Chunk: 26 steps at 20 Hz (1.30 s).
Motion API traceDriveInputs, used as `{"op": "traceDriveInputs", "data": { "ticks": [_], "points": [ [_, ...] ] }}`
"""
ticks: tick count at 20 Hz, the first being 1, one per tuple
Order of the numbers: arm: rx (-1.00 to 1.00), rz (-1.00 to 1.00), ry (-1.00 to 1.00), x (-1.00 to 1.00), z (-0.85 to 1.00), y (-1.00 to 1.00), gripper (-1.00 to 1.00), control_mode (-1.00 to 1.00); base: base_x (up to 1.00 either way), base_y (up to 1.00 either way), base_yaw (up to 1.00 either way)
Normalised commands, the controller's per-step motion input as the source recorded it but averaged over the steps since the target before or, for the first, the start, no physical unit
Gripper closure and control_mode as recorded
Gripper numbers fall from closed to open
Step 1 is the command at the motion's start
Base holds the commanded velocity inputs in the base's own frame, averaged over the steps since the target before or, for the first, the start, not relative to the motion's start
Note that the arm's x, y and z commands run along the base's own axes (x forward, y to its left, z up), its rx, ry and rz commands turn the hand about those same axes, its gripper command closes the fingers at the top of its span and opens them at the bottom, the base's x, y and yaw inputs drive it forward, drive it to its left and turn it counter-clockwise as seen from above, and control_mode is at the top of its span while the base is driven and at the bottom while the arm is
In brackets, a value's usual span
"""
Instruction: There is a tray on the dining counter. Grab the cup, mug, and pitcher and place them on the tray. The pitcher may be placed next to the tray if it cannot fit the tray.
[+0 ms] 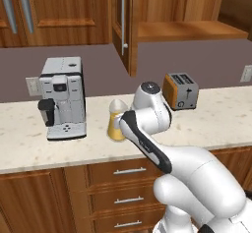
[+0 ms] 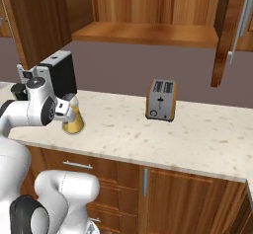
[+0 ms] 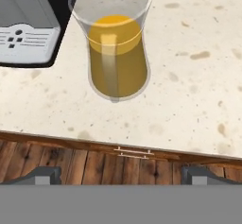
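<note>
Left base view: the pitcher [image 1: 116, 124] stands on the beige counter [image 1: 216, 124] between the coffee machine [image 1: 63, 98] on its left and the toaster [image 1: 180, 91] further right — the white arm [image 1: 147, 133] bends in front of it, hiding its right side.

Right base view: the pitcher [image 2: 74, 120] sits near the counter's front edge, just beside the dark-sided coffee machine [image 2: 58, 74], well apart from the toaster [image 2: 161, 99].

Hand view: the pitcher [image 3: 115, 53] holds orange liquid; the fingers [image 3: 120, 176] are spread wide apart, grasping nothing — short of the glass.
</note>
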Motion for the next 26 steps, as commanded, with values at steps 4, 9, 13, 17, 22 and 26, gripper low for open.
{"op": "traceDriveInputs", "data": {
  "ticks": [4,9,13,17,22,26],
  "points": [
    [0.00,0.00,0.00,0.10,-0.07,0.00,-1.00,-1.00,0.00,0.00,0.00],
    [0.00,0.00,0.00,0.10,-0.07,0.00,-1.00,-1.00,0.00,0.00,0.00],
    [0.00,0.00,0.00,0.12,-0.04,0.00,-1.00,-1.00,0.00,0.00,0.00],
    [0.00,0.00,0.02,0.12,0.00,0.00,-1.00,-1.00,0.00,0.00,0.00],
    [0.00,0.00,0.01,0.14,-0.02,0.00,-1.00,-1.00,0.00,0.00,0.00],
    [0.00,0.00,0.02,0.13,-0.06,0.00,-1.00,-1.00,0.00,0.00,0.00]
  ]
}}
